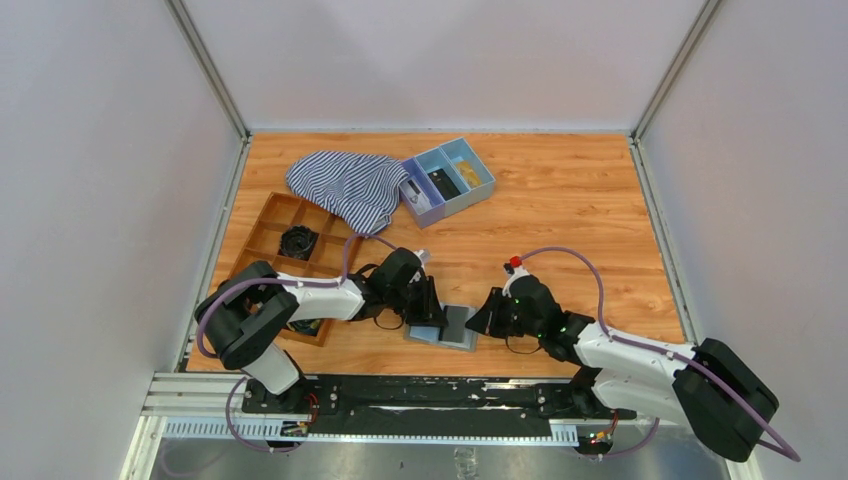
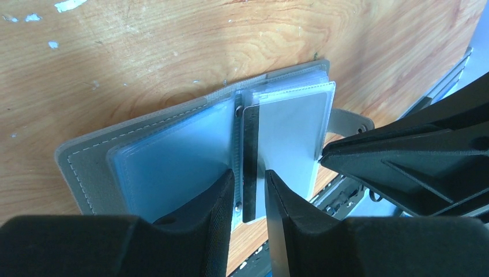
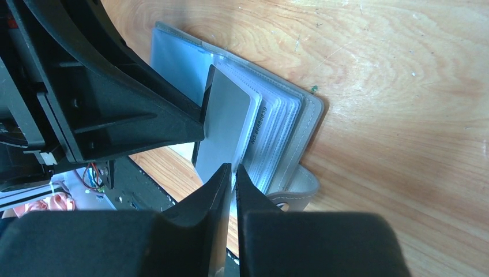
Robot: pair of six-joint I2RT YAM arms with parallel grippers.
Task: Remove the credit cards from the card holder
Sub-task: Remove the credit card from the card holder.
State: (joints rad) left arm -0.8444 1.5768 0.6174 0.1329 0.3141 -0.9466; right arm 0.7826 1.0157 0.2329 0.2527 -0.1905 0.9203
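Note:
The grey card holder (image 1: 455, 330) lies open on the wood near the front edge, its clear sleeves (image 2: 167, 156) fanned out. One sleeve stands raised, with a pale grey credit card (image 2: 288, 135) in it, dark stripe along its near edge (image 3: 228, 121). My left gripper (image 2: 249, 187) is open, and the card's striped edge sits between the jaws with a gap on each side. My right gripper (image 3: 233, 170) is shut on the opposite edge of that raised sleeve (image 1: 490, 315). More cards show in the stacked sleeves (image 3: 271, 133).
At the back stand a blue three-compartment tray (image 1: 478, 170) and a striped cloth (image 1: 345, 185). A brown wooden divider tray (image 1: 270, 215) is at the left. The holder's snap strap (image 3: 300, 187) sticks out on the right. The black rail (image 1: 430, 390) runs just past the front edge.

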